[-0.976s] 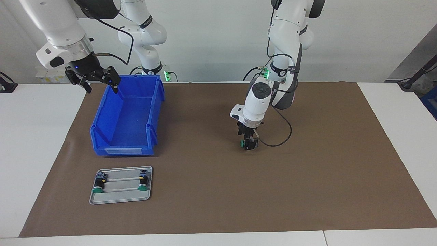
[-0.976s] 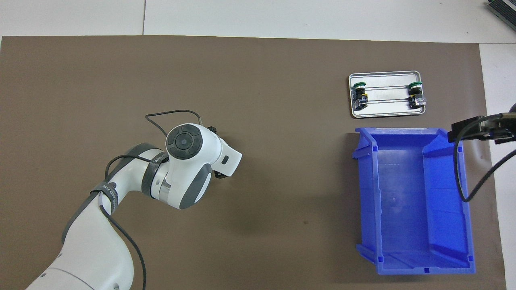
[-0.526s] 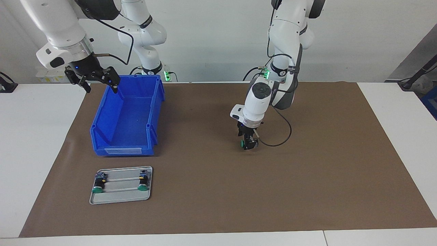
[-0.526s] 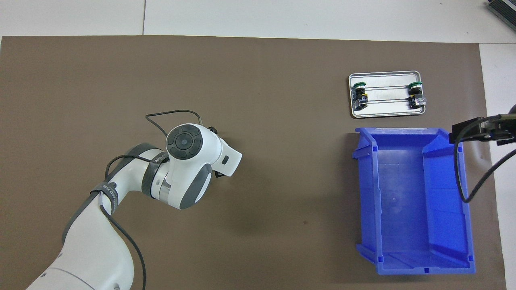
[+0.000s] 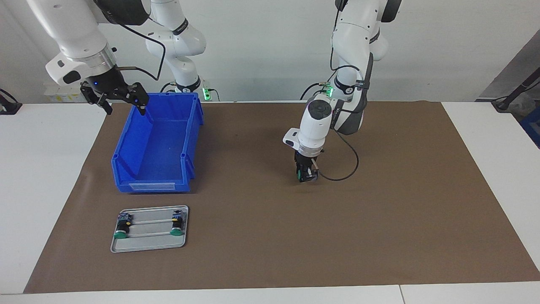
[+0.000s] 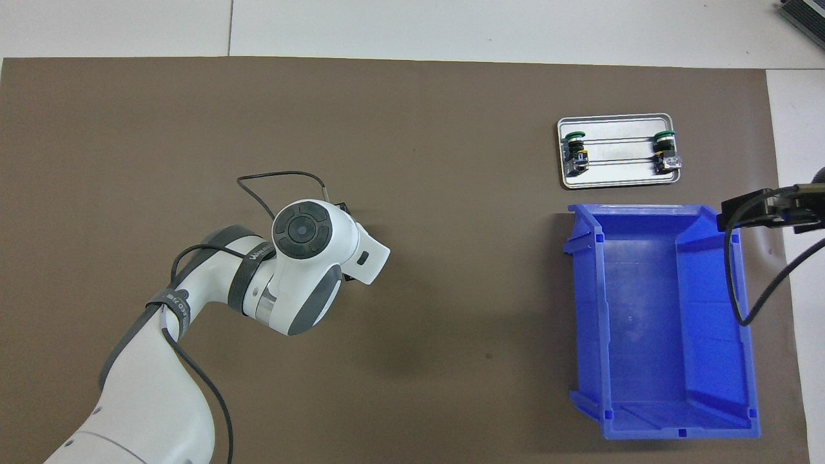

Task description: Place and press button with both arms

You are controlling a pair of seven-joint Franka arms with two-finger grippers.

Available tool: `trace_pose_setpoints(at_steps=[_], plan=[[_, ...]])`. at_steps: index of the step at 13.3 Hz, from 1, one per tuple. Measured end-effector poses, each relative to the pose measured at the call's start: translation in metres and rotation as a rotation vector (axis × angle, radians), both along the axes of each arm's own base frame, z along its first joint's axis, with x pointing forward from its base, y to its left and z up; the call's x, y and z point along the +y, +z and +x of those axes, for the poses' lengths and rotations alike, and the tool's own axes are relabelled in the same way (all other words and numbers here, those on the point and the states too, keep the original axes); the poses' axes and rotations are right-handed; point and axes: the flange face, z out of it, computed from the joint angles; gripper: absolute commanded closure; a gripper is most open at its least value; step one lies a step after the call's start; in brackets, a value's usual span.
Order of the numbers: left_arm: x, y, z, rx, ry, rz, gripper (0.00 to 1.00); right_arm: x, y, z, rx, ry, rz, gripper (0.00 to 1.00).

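Down on the brown mat (image 5: pixel 379 219) near the worktop's middle, the left claw (image 5: pixel 305 175) pinches the button (image 5: pixel 300 174), its green cap sideways toward the right arm's end. Over the blue bin's (image 5: pixel 157 143) corner waits the right claw (image 5: pixel 122 101), spread. Two like buttons lie in the metal tray (image 5: pixel 149 244).

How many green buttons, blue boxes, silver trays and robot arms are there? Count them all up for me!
Green buttons: 3, one at the left gripper, two on the tray
Blue boxes: 1
Silver trays: 1
Robot arms: 2
Total: 7
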Motion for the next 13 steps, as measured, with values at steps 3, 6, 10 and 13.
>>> trace_pose_setpoints(at_steps=[3,6,10,13], plan=[[0.003,0.0,0.002,-0.003,0.005,0.001,0.99,0.0,0.0,0.0,0.0,0.0,0.0,0.0],[0.009,0.004,0.011,-0.018,0.04,-0.006,0.99,0.0,0.0,0.0,0.0,0.0,0.0,0.0],[0.014,0.019,0.032,-0.027,0.097,-0.03,0.99,0.0,0.0,0.0,0.0,0.001,0.0,0.0],[0.03,0.042,0.058,0.022,0.141,-0.011,0.99,0.0,0.0,0.0,0.0,0.001,0.0,0.0]])
